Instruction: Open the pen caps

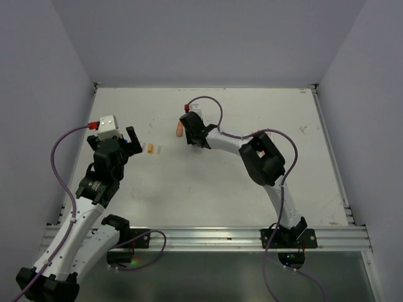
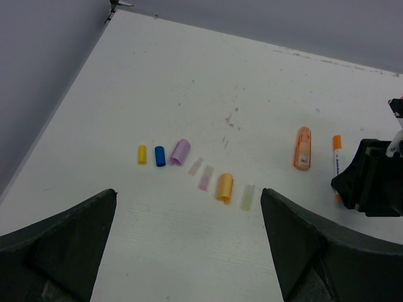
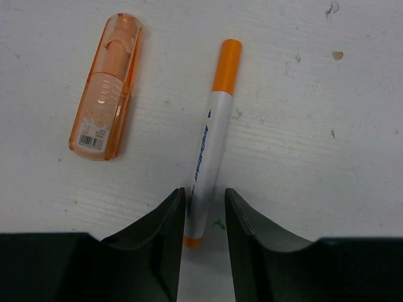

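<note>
R gripper (image 3: 204, 196): low over the table (image 3: 315, 126), jaws narrowed astride the tail end of the slim marker (image 3: 208, 141) (white barrel, lying flat). One side looks to touch the barrel. A sliver of table shows on the other side, so not clamped, holding nothing yet. The marker's orange cap (image 3: 227, 66) is on, at the far end, pointing away from the wrist. Just beside it, not touching: orange highlighter (image 3: 106, 88), approx. parallel, looks capped too.

L gripper (image 2: 189, 195): jaws spread wide, empty, hovering. Ahead of it lies a row of loose caps (image 2: 180, 152): yellow, blue, lilac, some pale ones, one orange. No pen bodies seen w/ them.

Step in hand, as I judge: R secures the marker, L takes the cap. To do it well:
- close square on the barrel, not on the end plug
- lift level, cap end free & facing L
- L grips the cap only and pulls straight along the axis

Risk: a grip this near the tail gives a long lever, so the pen may pivot when tugged. Mind the highlighter on closing.
</note>
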`<state>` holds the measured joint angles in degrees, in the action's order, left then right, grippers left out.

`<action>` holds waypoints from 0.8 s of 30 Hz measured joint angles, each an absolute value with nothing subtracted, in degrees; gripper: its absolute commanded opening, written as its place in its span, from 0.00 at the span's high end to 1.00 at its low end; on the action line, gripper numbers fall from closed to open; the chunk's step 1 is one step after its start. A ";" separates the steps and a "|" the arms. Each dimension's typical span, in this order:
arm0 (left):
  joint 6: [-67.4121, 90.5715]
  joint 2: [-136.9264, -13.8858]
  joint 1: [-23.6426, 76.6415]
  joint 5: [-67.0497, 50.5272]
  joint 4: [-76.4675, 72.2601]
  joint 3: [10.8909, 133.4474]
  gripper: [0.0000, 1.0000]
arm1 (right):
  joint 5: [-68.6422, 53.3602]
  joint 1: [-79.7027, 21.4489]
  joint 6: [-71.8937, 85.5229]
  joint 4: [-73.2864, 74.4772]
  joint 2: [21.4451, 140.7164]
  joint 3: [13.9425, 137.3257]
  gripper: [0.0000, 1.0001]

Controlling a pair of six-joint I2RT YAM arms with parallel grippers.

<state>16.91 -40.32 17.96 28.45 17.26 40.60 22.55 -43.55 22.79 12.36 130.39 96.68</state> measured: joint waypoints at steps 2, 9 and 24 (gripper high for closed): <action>16.91 -40.45 17.93 28.25 17.26 40.60 0.00 | 22.81 -43.57 22.92 12.36 130.43 96.68 0.69; 16.91 -41.04 17.74 26.11 17.08 40.58 0.00 | 23.09 -43.55 23.62 9.26 127.44 91.11 1.00; 29.34 -53.67 17.76 -1.32 13.04 40.58 0.00 | 14.83 -45.39 22.09 -0.25 96.95 53.36 1.00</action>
<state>29.34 -53.67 17.76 -1.32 13.04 40.58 14.83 -45.39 22.09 -0.25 96.95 53.36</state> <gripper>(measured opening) 0.997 0.063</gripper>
